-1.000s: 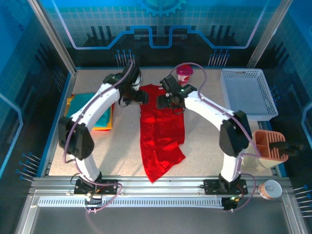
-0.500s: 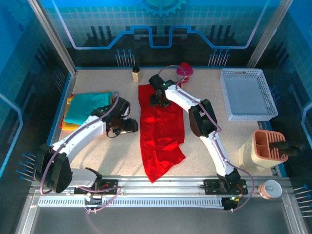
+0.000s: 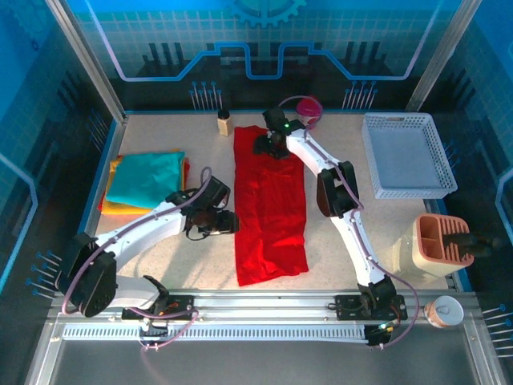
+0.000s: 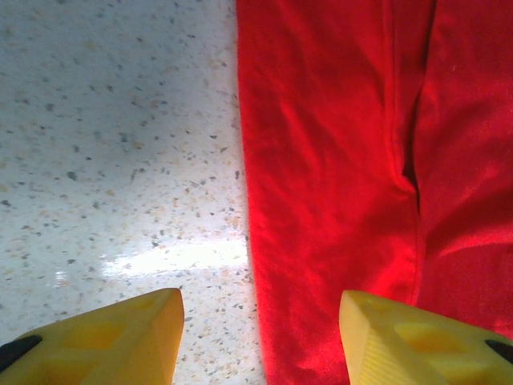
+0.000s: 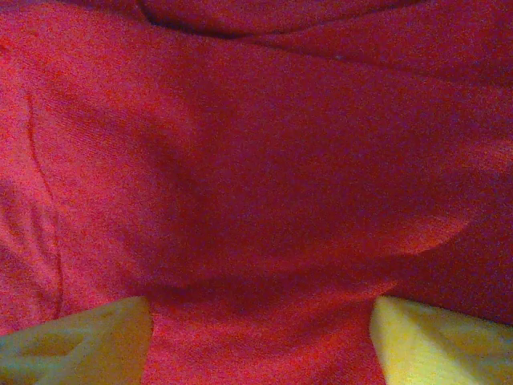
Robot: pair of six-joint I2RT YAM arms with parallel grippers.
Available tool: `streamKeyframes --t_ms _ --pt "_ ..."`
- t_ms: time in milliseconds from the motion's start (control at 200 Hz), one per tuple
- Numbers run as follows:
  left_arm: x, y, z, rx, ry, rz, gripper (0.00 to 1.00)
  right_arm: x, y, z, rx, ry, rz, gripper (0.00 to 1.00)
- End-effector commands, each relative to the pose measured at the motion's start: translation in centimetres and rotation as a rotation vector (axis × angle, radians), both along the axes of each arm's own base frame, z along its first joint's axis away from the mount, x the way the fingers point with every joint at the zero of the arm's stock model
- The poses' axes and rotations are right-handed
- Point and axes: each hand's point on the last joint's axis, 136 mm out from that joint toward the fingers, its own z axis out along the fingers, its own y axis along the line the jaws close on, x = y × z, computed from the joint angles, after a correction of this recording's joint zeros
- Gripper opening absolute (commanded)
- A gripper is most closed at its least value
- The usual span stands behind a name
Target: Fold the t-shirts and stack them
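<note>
The red t-shirt [image 3: 272, 208] lies on the table as a long flat strip running from far to near. My left gripper [image 3: 231, 223] is low at the middle of the shirt's left edge. In the left wrist view it [image 4: 260, 337] is open, and its yellow fingers straddle the hem of the red cloth [image 4: 345, 160]. My right gripper [image 3: 268, 147] is at the shirt's far end. Its jaws [image 5: 260, 341] stand open, close above red cloth [image 5: 256, 160] that shows a shallow crease. A folded teal t-shirt [image 3: 144, 178] tops a yellow and orange pile at the left.
A white lattice basket [image 3: 377, 156] stands at the far right. A small wooden block [image 3: 224, 123] and a pink cup [image 3: 307, 108] sit near the back edge. A salmon holder [image 3: 441, 239] and a cup [image 3: 442, 310] stand at the near right.
The shirt's crumpled, pointed near end now lies flat and squared. My left arm swung from the far end down to the shirt's left edge. My right gripper stayed at the far end.
</note>
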Motion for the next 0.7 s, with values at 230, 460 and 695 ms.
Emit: streamKeyframes --t_ms 230,460,695 --pt "-1.9 -2.0 -1.7 -0.074 0.092 -0.032 0.55 1.5 2.7 -0.1 0.149 -0.051 0.042 0.78" --pt "-5.4 -1.2 -1.7 -0.154 0.142 -0.009 0.57 -1.1 2.4 9.5 0.082 -0.26 0.127 1.0" --pt "-8.7 -0.5 -2.0 -0.211 0.18 0.044 0.58 -7.6 -2.6 14.6 0.012 -0.22 0.076 1.0"
